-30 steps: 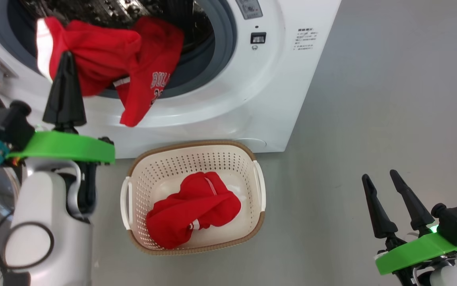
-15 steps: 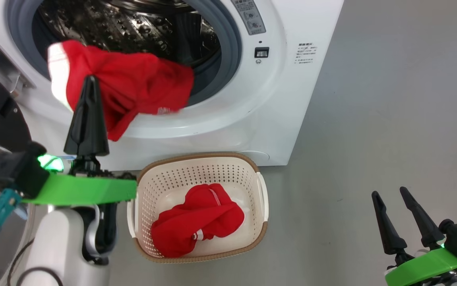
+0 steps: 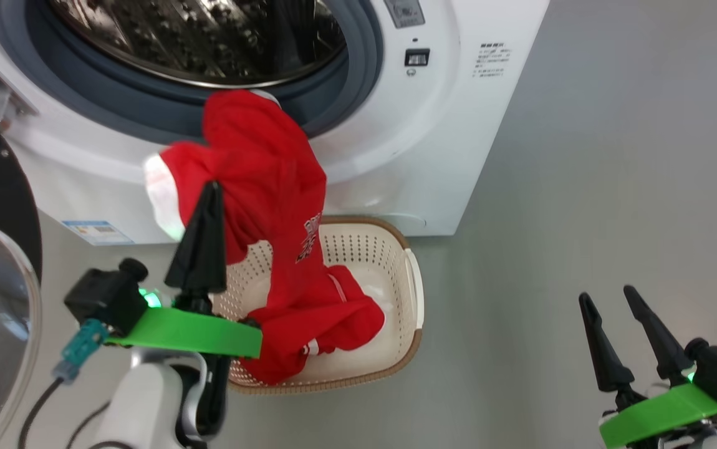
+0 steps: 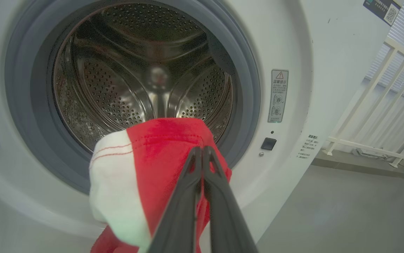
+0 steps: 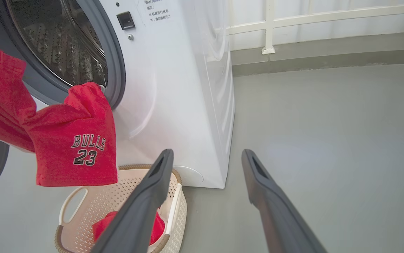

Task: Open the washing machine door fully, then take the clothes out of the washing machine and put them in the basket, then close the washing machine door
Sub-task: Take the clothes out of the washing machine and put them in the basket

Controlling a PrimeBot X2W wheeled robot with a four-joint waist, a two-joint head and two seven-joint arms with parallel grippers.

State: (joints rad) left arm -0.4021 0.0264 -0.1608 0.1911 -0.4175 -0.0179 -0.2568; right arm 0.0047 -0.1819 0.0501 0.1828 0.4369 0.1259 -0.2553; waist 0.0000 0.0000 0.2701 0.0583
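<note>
Head view: the left fingers point(image 3: 199, 249), clamped together on the clothes point(image 3: 259, 162), hold them just before the washing machine point(image 3: 396, 143) opening, hanging over the basket point(image 3: 418, 293). Left wrist view: red fabric pinched at the tips. Right wrist view: the right fingers point(image 5: 145, 196) stand apart, empty.

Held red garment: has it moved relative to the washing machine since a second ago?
Yes. The held red garment, clamped in the left gripper, has come largely out of the washing machine and now hangs over the basket.
</note>
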